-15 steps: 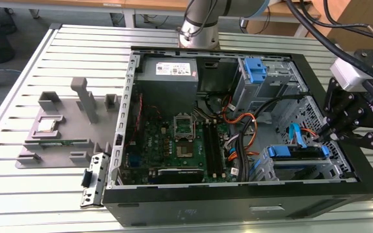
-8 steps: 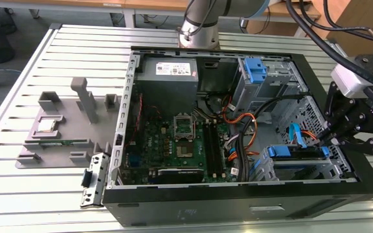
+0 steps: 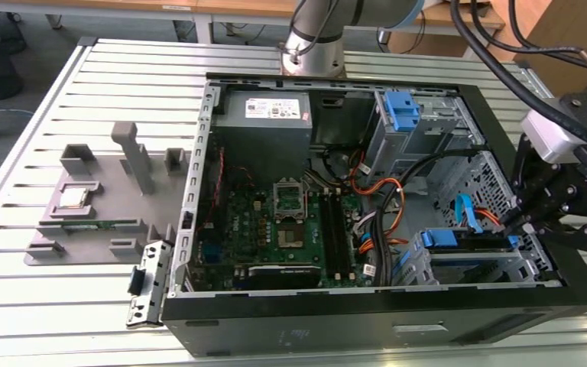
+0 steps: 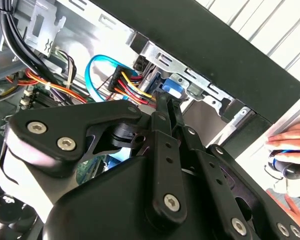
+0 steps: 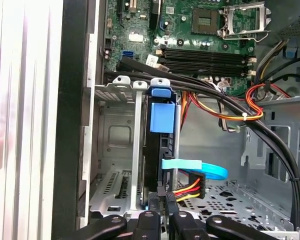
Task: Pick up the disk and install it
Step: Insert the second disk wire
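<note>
Already the disk (image 5: 159,150) stands on edge in the drive cage (image 5: 115,145) at the front corner of the computer case (image 3: 375,317), its blue carrier frame showing as a tab (image 5: 161,118) on the end toward the motherboard (image 5: 190,30). A light-blue data cable (image 5: 202,167) and a red-yellow-black power plug (image 5: 190,189) meet its other end, close to my fingertips.

My gripper (image 5: 162,212) is down at that cabled end of the disk, fingers drawn close together; I judge them pinching the drive's thin edge or pressing against it, though I cannot make out the contact itself. In the exterior view my gripper (image 3: 530,222) hangs over the cage at the case's side on the exterior view's right.

To seat it well, I would push straight along the cage rails, keep the disk parallel to the sheet-metal walls, and not trap the data cable or the thick black cable bundle (image 5: 230,107) beside it. A person's fingers (image 4: 290,145) rest on the table beyond the case, so my motion should stay slow and small.
</note>
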{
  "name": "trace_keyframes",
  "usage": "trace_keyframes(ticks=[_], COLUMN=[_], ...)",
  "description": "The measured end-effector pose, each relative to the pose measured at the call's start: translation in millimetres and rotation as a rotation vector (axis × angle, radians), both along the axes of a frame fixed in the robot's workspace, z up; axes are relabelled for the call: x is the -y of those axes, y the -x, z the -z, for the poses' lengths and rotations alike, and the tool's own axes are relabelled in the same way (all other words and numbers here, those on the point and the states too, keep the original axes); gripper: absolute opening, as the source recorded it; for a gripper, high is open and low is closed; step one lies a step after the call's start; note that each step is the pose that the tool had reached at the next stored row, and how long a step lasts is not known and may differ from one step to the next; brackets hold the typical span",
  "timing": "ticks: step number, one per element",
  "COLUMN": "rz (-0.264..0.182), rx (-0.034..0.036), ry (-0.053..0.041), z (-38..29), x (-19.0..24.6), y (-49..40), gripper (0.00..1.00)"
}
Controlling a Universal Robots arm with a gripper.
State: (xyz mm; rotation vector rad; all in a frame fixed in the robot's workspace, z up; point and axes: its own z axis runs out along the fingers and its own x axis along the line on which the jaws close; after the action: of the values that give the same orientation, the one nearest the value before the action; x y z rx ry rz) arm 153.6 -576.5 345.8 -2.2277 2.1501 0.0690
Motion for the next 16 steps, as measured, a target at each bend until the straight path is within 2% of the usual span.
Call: trace_keyframes(ticks=[4,16], rz=[-0.004,-0.011], rx=[0.0058,0.0065], ry=[-0.0001,0.0001], z=[1.0,5.3], x=[0.2,0.1], y=[0.9,1.7], gripper=[0.16,0.16])
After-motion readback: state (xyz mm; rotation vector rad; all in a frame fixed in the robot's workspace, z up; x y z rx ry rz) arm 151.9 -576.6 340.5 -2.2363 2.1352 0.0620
